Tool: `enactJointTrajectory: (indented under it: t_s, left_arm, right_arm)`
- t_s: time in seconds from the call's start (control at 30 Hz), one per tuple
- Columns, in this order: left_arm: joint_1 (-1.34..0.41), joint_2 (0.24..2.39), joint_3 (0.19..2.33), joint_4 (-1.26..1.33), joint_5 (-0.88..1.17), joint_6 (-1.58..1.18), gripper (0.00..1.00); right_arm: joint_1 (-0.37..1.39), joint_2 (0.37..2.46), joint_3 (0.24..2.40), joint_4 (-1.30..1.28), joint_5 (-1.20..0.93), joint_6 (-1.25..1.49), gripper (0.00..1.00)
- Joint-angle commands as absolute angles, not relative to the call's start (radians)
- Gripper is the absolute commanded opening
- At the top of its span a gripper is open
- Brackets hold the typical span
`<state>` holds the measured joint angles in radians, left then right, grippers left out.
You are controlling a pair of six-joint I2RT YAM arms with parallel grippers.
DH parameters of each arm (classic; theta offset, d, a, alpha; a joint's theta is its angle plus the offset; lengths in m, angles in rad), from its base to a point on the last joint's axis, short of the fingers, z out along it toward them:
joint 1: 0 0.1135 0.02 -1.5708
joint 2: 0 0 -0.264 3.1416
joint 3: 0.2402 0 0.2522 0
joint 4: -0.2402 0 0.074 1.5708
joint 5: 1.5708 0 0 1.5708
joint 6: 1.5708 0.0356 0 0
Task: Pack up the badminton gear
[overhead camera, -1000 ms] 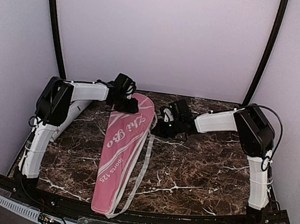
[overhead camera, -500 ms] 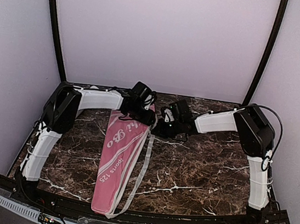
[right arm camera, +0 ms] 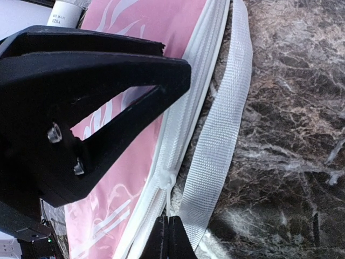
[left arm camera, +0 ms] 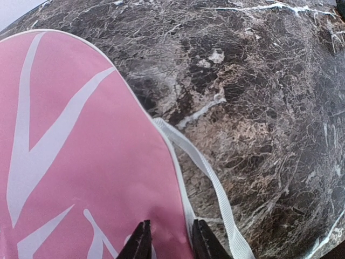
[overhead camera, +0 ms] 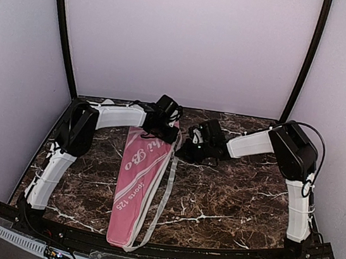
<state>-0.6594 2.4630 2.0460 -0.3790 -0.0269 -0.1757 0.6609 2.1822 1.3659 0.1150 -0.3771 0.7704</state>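
The pink racket-shaped bag point(overhead camera: 138, 176) with white lettering lies flat on the marble table, wide end far, narrow end near. My left gripper point(overhead camera: 160, 132) is over the wide end; in the left wrist view point(left arm camera: 168, 237) its jaws stand a little apart with the tips on the pink fabric point(left arm camera: 81, 151) by the bag's white edge. My right gripper point(overhead camera: 183, 149) is at the bag's right edge. In the right wrist view point(right arm camera: 168, 229) it is shut on the thin white zipper pull point(right arm camera: 171, 189). Rackets and shuttlecocks are out of view.
The bag's white webbing strap point(overhead camera: 167, 186) runs loose along its right side on the table point(overhead camera: 234, 195); it also shows in both wrist views point(left arm camera: 213, 186) point(right arm camera: 221, 129). The left gripper's black fingers point(right arm camera: 135, 65) hang close above the zipper. A white cylinder end point(right arm camera: 67, 11) shows behind.
My left arm has swung right, from over the middle of the bag's wide end to its right edge. My right gripper has stayed at the bag's right edge, shifting slightly.
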Motion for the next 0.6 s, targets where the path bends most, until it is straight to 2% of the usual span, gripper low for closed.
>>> enactJointTrajectory:
  t_s: [0.0,0.13,0.57]
  left_arm:
    - [-0.65,2.504,2.072,-0.438,-0.063,-0.184,0.25]
    - [-0.639,2.513,2.088,-0.443,-0.056,-0.196,0.22]
    - [-0.627,2.507,2.089,-0.438,-0.024,-0.208,0.22]
  right_arm:
    - [0.661,2.155,1.318,0.172,-0.426,0.818,0.0]
    - [0.664,2.139,1.295,0.173,-0.43,0.813,0.0]
    - [0.687,2.061,1.196,0.243,-0.437,0.739,0.0]
